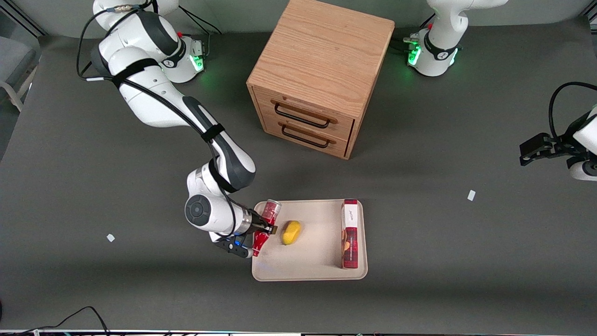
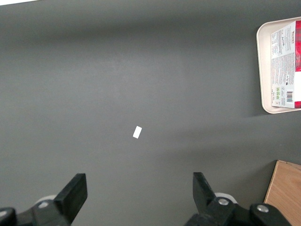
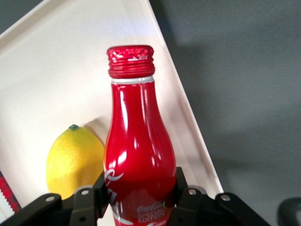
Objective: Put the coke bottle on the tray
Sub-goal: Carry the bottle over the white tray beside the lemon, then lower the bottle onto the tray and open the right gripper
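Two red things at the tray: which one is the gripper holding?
The coke bottle, clamped in the gripper above the tray's edge, beside the lemon. The red-and-white box lies untouched toward the parked arm's end.

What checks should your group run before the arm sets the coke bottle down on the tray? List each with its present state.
1. Gripper shut on the coke bottle: ok; the fingers clamp its body.
2. Bottle over the tray: ok, at the rim on the working arm's side.
3. Lemon clear of the bottle: ok, close beside it.
4. Red-and-white box out of the way: ok.
5. Bottle touching the tray: cannot tell.
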`<state>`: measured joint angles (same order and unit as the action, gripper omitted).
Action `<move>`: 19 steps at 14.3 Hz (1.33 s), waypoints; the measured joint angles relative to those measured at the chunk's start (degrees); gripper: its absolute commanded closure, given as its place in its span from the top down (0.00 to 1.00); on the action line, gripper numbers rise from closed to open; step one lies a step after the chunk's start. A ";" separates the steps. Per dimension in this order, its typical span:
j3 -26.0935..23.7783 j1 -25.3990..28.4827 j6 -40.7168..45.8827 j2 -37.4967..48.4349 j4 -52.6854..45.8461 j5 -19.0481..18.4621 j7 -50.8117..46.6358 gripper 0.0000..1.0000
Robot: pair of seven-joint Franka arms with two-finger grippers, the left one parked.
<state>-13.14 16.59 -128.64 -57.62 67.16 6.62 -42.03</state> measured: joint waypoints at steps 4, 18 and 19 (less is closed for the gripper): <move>0.28 -0.03 -1.90 -1.04 -0.21 -0.11 -0.20 1.00; 0.32 -0.06 -2.04 -1.02 -1.52 -4.56 -0.41 1.00; 0.32 -0.12 -1.10 -0.20 -2.20 -4.61 -0.41 1.00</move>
<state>-12.82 16.47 -129.74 -57.83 64.97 2.01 -42.44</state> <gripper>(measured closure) 0.000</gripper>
